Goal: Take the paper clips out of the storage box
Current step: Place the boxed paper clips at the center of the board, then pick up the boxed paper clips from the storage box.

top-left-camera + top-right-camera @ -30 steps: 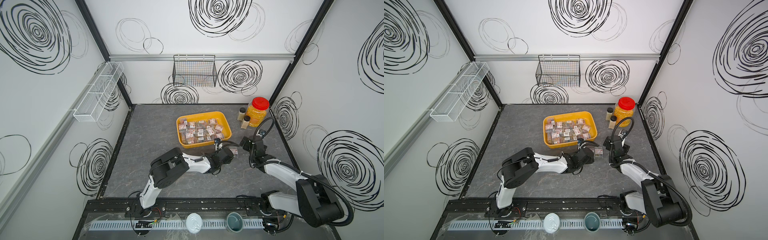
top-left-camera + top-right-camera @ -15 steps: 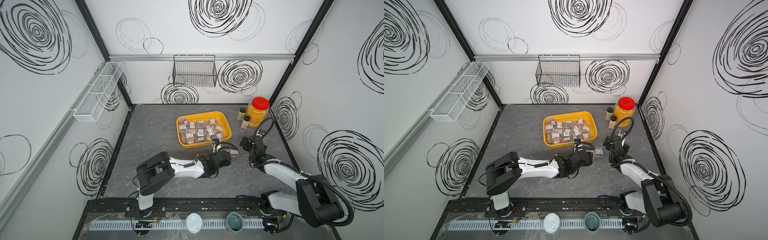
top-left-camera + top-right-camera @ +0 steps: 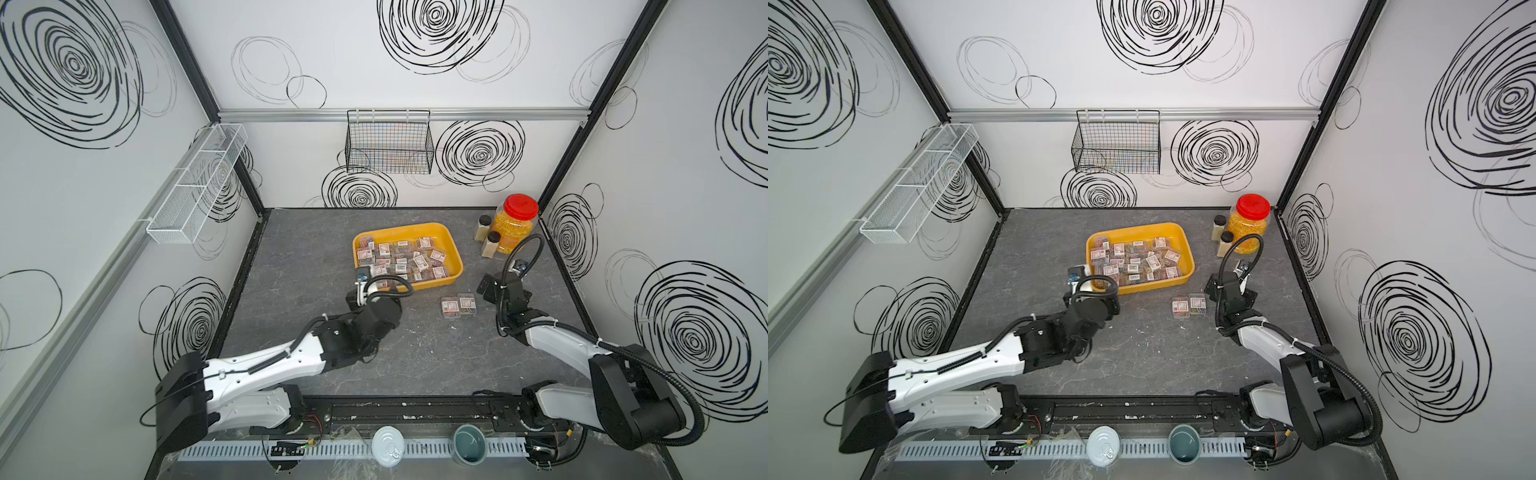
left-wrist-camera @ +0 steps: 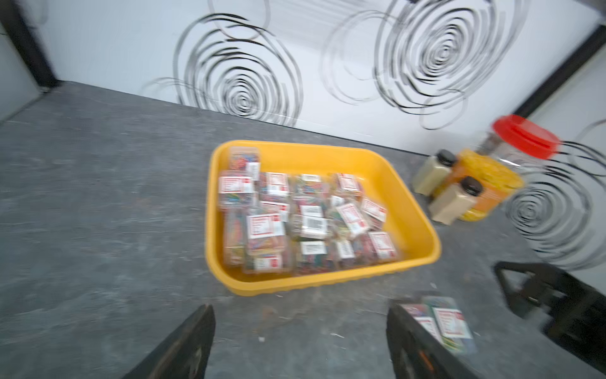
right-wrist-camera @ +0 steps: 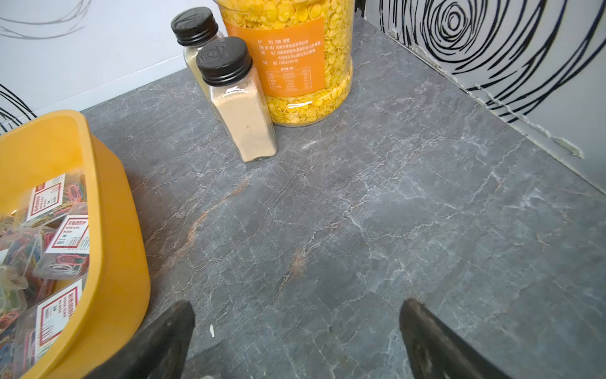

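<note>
A shallow yellow-orange plastic tray with rounded corners [image 3: 415, 230] sits near the middle of a grey marbled tabletop [image 3: 291, 270]. It is filled with small clear plastic cases of multicoloured paper clips [image 3: 403, 259], each with a white-and-red label. They are piled and overlapping, roughly twenty of them; an exact count is not possible.

The left claw [image 4: 300, 306] hangs over bare table just in front of the tray's near rim, jaws spread wide with nothing between them. Two more clear cases of clips [image 3: 458, 305] lie side by side on the table outside the tray, off its near right corner. In the left wrist view, which is blurred, they sit just beside the claw's right-hand finger [image 4: 413, 341].

The right claw [image 5: 296, 303] is also released and empty, over bare table. It is close to the right of the two loose cases and beside the tray's right wall.

In the far right corner stand one clear jar of yellow flakes with a red lid [image 3: 513, 228] and two small black-capped bottles of pale powder [image 3: 491, 245], close together. One black wire basket [image 3: 388, 145] hangs on the back wall and one white mesh rack [image 3: 195, 187] on the left wall. Nothing lies between either claw and the tray.
</note>
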{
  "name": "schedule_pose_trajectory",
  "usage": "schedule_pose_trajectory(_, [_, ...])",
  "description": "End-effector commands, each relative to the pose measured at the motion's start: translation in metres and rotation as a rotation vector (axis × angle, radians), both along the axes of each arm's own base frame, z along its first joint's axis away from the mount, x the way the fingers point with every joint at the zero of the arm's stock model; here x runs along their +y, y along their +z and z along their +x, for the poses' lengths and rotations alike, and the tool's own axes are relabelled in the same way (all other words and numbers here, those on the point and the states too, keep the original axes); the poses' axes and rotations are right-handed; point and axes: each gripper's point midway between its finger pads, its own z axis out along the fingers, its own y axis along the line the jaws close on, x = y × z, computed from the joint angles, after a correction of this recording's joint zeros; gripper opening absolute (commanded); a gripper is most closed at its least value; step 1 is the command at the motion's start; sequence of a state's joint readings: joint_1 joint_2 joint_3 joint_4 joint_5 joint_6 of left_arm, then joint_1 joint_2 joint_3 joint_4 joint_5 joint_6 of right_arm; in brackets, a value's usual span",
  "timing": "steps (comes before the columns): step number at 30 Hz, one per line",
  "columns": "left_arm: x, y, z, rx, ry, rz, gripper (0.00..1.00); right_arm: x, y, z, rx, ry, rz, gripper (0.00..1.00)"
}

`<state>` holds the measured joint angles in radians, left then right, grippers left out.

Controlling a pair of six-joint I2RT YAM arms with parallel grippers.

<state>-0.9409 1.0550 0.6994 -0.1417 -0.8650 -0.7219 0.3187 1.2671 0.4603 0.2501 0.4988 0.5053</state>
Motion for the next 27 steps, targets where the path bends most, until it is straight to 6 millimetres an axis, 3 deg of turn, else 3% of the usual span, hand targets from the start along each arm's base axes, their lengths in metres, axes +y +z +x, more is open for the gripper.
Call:
schedule_pose_trajectory(1, [0.076,-0.014,-0.006,0.009,0.163,0.075,0.91,0.0,0.013,0.009,-0.036,-0.016,-0.011,1.0])
schedule_pose_trajectory(4, [0.119,-0.026,-0.008,-0.032,0.235,0.011,0.99,0.001,0.013,0.007,-0.031,-0.004,-0.007,1.0])
schedule_pose_trajectory(10, [0.169,-0.062,-0.003,0.004,0.295,-0.055,0.99,0.002,0.017,-0.001,-0.059,0.012,-0.001,1.0])
schedule_pose_trajectory(15, [0.167,-0.078,0.013,0.089,0.26,-0.109,0.99,0.003,0.018,0.0,-0.055,0.0,-0.019,1.0])
schedule_pose_trajectory(17, [0.167,-0.085,0.016,0.139,0.264,-0.093,1.0,0.013,0.015,0.002,-0.016,0.038,0.01,0.98])
schedule_pose_trajectory(21, [0.171,-0.087,0.013,0.165,0.288,-0.081,1.0,0.056,0.018,0.006,0.004,0.19,0.092,0.79])
schedule_pose_trajectory(27, [0.171,-0.085,-0.01,0.205,0.286,-0.09,0.99,0.141,0.07,0.009,-0.062,0.387,0.027,0.79])
